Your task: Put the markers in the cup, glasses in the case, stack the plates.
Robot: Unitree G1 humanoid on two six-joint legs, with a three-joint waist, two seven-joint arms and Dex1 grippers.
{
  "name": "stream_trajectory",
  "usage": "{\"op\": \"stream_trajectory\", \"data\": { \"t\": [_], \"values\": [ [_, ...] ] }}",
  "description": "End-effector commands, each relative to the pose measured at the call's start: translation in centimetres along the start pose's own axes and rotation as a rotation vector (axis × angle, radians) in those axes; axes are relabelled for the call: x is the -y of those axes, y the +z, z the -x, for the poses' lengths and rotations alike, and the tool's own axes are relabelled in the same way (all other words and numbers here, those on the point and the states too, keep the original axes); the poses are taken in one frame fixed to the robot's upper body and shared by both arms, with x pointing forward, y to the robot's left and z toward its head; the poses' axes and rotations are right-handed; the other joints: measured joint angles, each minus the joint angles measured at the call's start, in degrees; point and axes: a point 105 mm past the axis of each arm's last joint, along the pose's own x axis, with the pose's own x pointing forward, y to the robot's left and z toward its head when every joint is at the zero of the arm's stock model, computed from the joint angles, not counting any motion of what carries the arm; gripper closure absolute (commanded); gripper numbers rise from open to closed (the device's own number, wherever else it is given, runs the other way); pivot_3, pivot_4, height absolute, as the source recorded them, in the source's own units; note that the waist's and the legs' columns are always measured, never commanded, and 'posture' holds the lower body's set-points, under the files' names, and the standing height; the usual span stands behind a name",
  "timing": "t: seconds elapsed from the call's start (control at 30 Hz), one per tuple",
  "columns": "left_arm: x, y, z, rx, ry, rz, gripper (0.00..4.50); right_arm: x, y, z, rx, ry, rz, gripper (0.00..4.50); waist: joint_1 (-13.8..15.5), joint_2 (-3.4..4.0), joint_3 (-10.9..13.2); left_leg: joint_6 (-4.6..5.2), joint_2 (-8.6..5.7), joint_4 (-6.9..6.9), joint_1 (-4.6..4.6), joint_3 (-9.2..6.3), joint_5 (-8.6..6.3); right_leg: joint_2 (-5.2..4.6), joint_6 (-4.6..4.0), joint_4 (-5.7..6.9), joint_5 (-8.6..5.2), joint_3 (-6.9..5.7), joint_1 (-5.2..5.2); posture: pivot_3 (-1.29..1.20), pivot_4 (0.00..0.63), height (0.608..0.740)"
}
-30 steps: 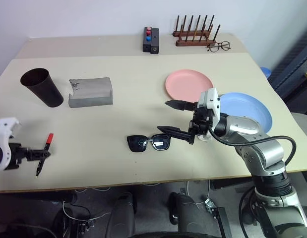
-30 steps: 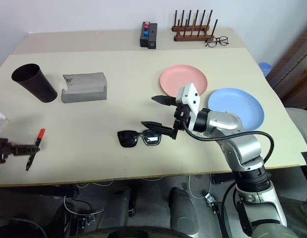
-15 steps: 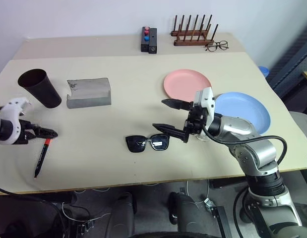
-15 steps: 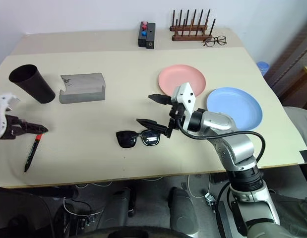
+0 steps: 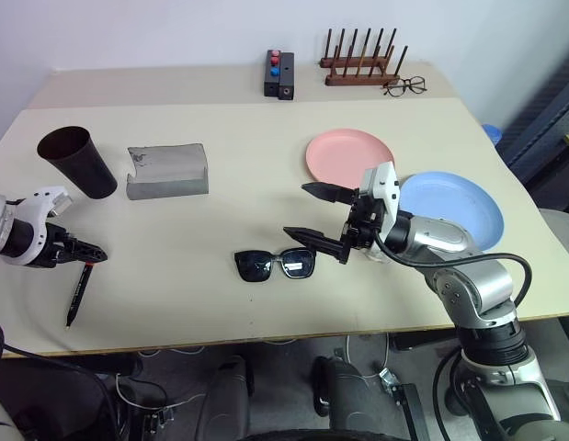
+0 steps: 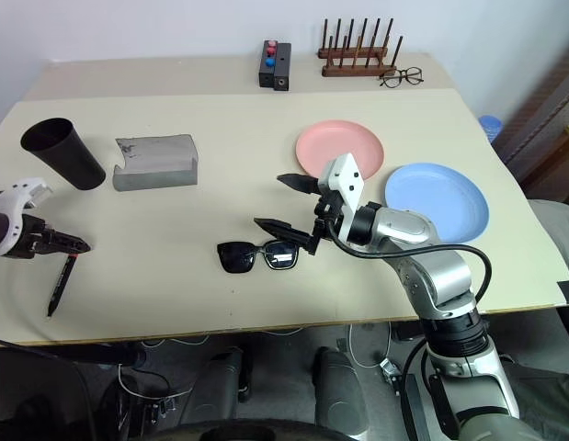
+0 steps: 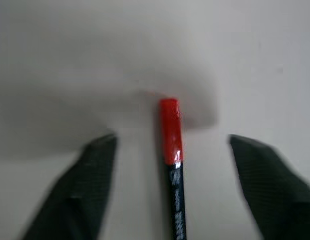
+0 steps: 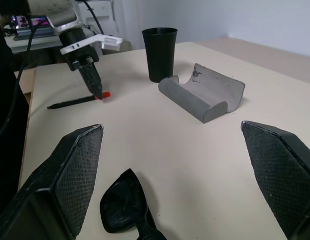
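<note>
Beige counter [image 5: 247,184] against a pale wall, with a peg rack [image 5: 360,62], clear spectacles [image 5: 405,86] and a small button box [image 5: 280,74] along the upper edge.

Progress: nothing completed. Cup [image 5: 77,162] at upper left, standing empty as far as visible. Red-capped marker [image 5: 78,291] flat on the counter at lower left, not in the cup; white marker not made out. Grey case [image 5: 167,170] just right of the cup, lying open and empty. Sunglasses [image 5: 276,265] at lower centre, well apart from the case. Pink plate [image 5: 350,157] and blue plate [image 5: 450,209] side by side at centre right, rims close, not stacked. All three subtasks remaining.

Left gripper [image 5: 89,254] at far left, tips at the marker's red cap; jaws apart on either side of the cap in the wrist view, gripping nothing. Right gripper [image 5: 313,213] above and right of the sunglasses, jaws spread wide, empty.

Change from one second ago: marker still lying flat in the same place, left gripper shifted up-frame to the marker's red cap. Right gripper unchanged.
</note>
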Motion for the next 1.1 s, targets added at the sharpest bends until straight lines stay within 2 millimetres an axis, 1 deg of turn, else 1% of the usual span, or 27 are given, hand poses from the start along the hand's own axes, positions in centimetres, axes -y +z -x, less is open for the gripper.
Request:
{"op": "stream_trajectory", "data": {
  "t": [0.03,0.1,0.13,0.27,0.37,0.4,0.47,0.57,0.63,0.7,0.73,0.83,0.87,0.97,1.03,1.1],
  "values": [
    [0.3,-0.1,-0.1,-0.016,-0.017,-0.003,3.23,-0.2,1.3,0.1,0.037,0.002,0.042,0.0,0.1,0.0,0.0,0.0,0.0,0.0,0.0,0.0,0.0,0.0,0.0,0.0,0.0,0.0,0.0,0.0,0.15,0.74],
    [0.3,-0.2,-0.1,-0.018,-0.024,0.005,4.14,-0.1,1.3,0.1,0.037,-0.001,0.043,0.0,0.1,0.0,0.0,0.0,0.0,0.01,0.0,0.0,0.0,0.0,0.0,0.01,0.0,0.0,0.0,0.0,0.15,0.74],
    [0.3,-0.3,-0.2,-0.021,-0.025,0.007,4.42,-0.1,1.3,0.1,0.036,-0.002,0.043,0.0,0.1,0.0,0.0,0.0,0.0,0.01,0.0,-0.01,0.0,0.0,0.0,0.01,0.0,0.0,0.0,0.0,0.15,0.74],
    [0.3,-0.3,-0.1,-0.02,-0.032,0.007,4.42,-0.1,1.3,0.1,0.036,-0.003,0.043,0.0,0.0,0.0,0.0,0.0,0.0,0.01,0.0,-0.01,0.0,0.0,0.0,0.02,0.0,0.0,0.01,0.0,0.15,0.74],
    [0.2,0.3,0.9,0.014,-0.022,-0.01,4.42,-0.1,1.2,0.1,0.035,-0.004,0.043,0.0,0.0,0.0,0.0,0.0,0.0,0.02,0.0,-0.01,0.0,0.0,0.0,0.03,0.0,0.0,0.01,0.0,0.15,0.74],
    [0.5,0.8,1.5,0.043,-0.036,-0.005,4.42,0.0,1.2,0.1,0.035,-0.005,0.042,0.0,0.0,-0.01,0.0,0.01,0.0,0.02,0.0,-0.02,0.0,0.0,0.01,0.03,0.0,0.0,0.01,0.0,0.15,0.74],
    [1.8,2.0,3.0,0.107,-0.103,-0.018,4.42,0.0,1.1,0.1,0.034,-0.006,0.043,0.0,0.0,-0.05,0.0,0.01,0.0,0.03,0.0,-0.03,0.0,0.0,0.01,0.04,0.0,0.0,0.01,0.0,0.15,0.74],
    [3.5,3.9,5.3,0.219,-0.157,-0.048,4.42,0.0,1.1,0.1,0.032,-0.005,0.045,0.0,0.1,-0.11,0.0,0.01,0.0,0.04,-0.03,-0.05,0.0,0.0,0.01,0.05,0.0,-0.01,0.01,0.0,0.15,0.74],
    [4.5,5.7,6.9,0.327,-0.165,-0.094,4.42,0.0,1.2,0.1,0.031,0.002,0.05,0.0,0.1,-0.11,0.0,0.01,0.0,0.06,-0.03,-0.05,0.0,0.0,0.01,0.04,-0.01,-0.01,0.02,0.0,0.15,0.74],
    [5.0,6.9,8.2,0.403,-0.16,-0.103,4.42,0.2,1.3,0.1,0.032,0.007,0.06,0.0,0.0,-0.11,0.0,0.01,0.0,0.07,-0.01,-0.07,0.0,0.0,0.03,0.04,-0.02,-0.01,0.05,0.0,0.15,0.74],
    [5.2,7.9,8.9,0.472,-0.151,-0.145,4.42,0.4,1.4,0.1,0.033,0.004,0.066,0.0,-0.1,-0.1,0.1,0.01,0.0,0.06,0.0,-0.07,0.0,0.0,0.03,0.05,-0.02,-0.01,0.05,0.0,0.15,0.74],
    [6.4,11.4,11.6,0.767,-0.138,-0.306,4.42,0.8,1.8,0.1,0.042,0.003,0.074,0.0,-0.1,-0.09,0.1,0.01,0.0,0.05,0.06,-0.06,0.01,0.01,0.06,0.14,-0.03,0.0,0.06,0.0,0.15,0.74],
    [6.6,12.5,12.6,0.866,-0.126,-0.329,4.42,0.9,1.9,0.1,0.045,0.005,0.075,0.0,0.0,-0.09,0.1,0.01,0.0,0.05,0.09,-0.07,0.01,0.01,0.06,0.17,-0.03,-0.01,0.06,0.0,0.15,0.74],
    [7.0,14.1,14.8,1.061,-0.111,-0.375,4.42,1.1,2.1,0.1,0.056,0.001,0.081,0.0,0.0,-0.13,0.0,0.02,0.0,0.14,0.05,-0.08,0.02,0.03,0.26,0.2,0.1,-0.01,0.07,0.0,0.15,0.74],
    [6.8,14.9,16.3,1.177,-0.155,-0.325,4.42,1.4,2.1,0.2,0.063,-0.013,0.092,0.0,-0.1,-0.13,0.0,0.02,-0.01,0.14,0.04,-0.06,0.02,0.03,0.3,0.19,0.11,-0.01,0.09,0.0,0.15,0.74],
    [5.8,15.7,17.5,1.291,-0.146,-0.269,4.42,1.6,2.1,0.1,0.066,-0.026,0.106,0.0,-0.1,-0.13,0.0,0.02,-0.01,0.14,0.07,-0.06,0.02,0.04,0.31,0.22,0.11,-0.01,0.09,0.0,0.15,0.74]
  ]
}}
